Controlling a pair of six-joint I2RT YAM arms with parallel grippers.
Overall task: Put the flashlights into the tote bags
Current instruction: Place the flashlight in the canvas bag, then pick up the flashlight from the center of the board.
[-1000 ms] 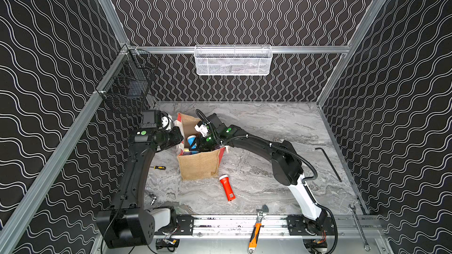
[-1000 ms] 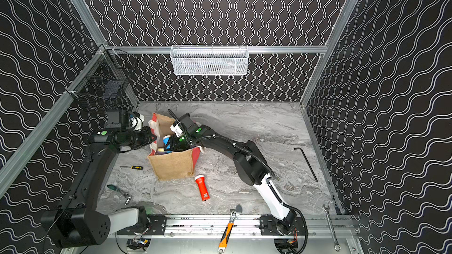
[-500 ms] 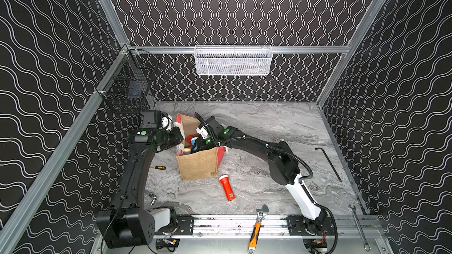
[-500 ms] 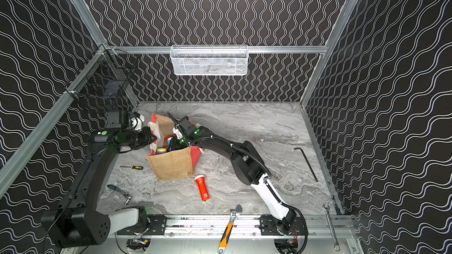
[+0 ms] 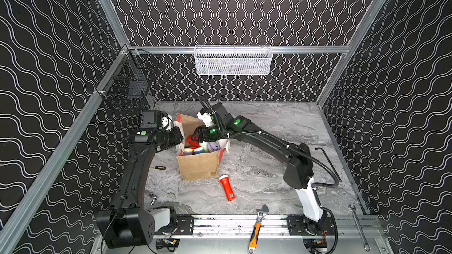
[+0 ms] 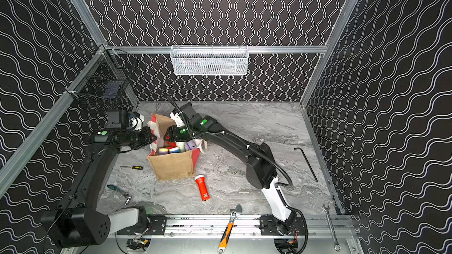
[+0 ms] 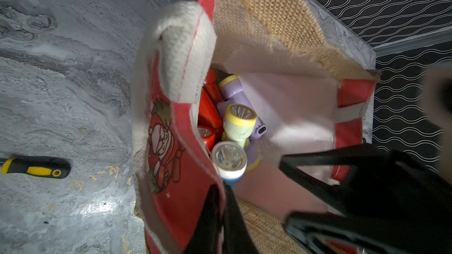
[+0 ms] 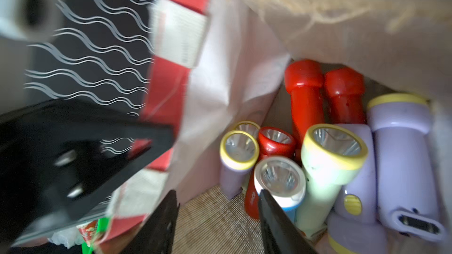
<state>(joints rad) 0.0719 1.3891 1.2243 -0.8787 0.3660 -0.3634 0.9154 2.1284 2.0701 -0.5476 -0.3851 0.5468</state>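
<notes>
Left claw (image 7: 221,207) pinched the tote bag (image 5: 198,167) wall. Right claw (image 8: 216,199) sat part-open inside, seemingly empty. Flashlights (image 8: 330,157) were piled in the bag, with one red flashlight (image 5: 227,188) on the table (image 5: 269,147). Pulling out could snag the rim and tip the bag.

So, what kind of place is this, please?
Probably a robot test cell, not a home: two robot arms on a metal rail, patterned walls closing in a marble-look table, and a wrench lying at the front.

Several flashlights (image 8: 330,157) sit in the tote bag (image 5: 198,164). Before it on the table (image 5: 269,123) lies another flashlight (image 5: 226,188); left, a screwdriver (image 5: 159,167).
</notes>
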